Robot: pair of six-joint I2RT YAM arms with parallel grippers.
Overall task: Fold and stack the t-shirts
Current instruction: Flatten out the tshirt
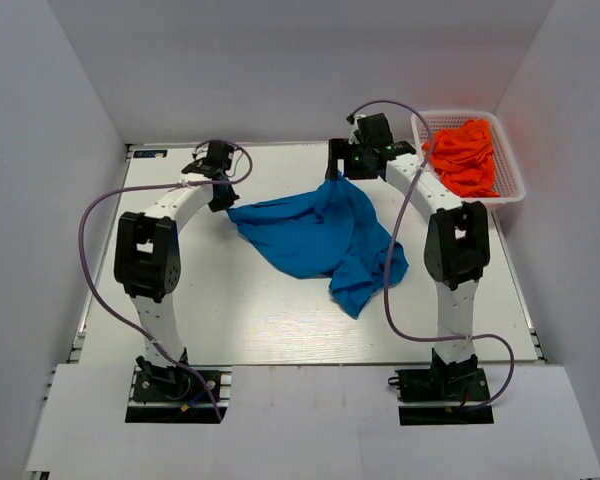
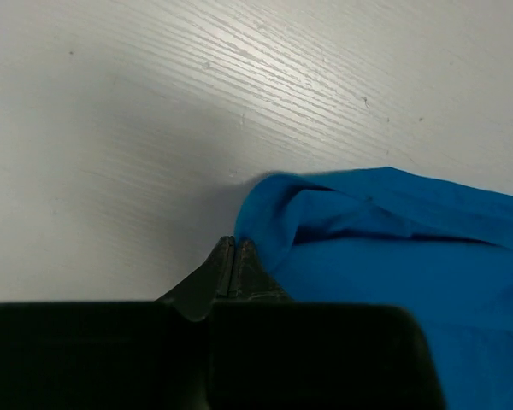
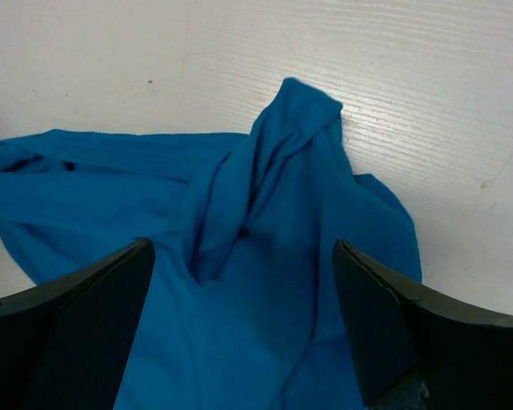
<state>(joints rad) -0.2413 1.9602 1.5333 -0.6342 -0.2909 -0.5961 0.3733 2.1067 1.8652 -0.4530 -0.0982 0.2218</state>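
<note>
Novice: How will the blue t-shirt (image 1: 320, 235) handle, lying crumpled in the middle of the surface (image 1: 230, 310)?

Operator: Soft, light, limp. It drapes and bunches, so I'd take a hem or shoulder, not the heap. The left hand (image 2: 233, 252) is pressed together at its left corner; whether cloth is caught, I cannot tell. The right hand (image 3: 242, 243) is spread wide over the raised far fold.

Novice: Anything in the way?

Operator: Little. The orange-red t-shirts (image 1: 465, 155) sit in the white basket (image 1: 510, 185) at the far right corner, well apart. One purple cable (image 1: 388, 270) hangs over the cloth's right edge.
</note>
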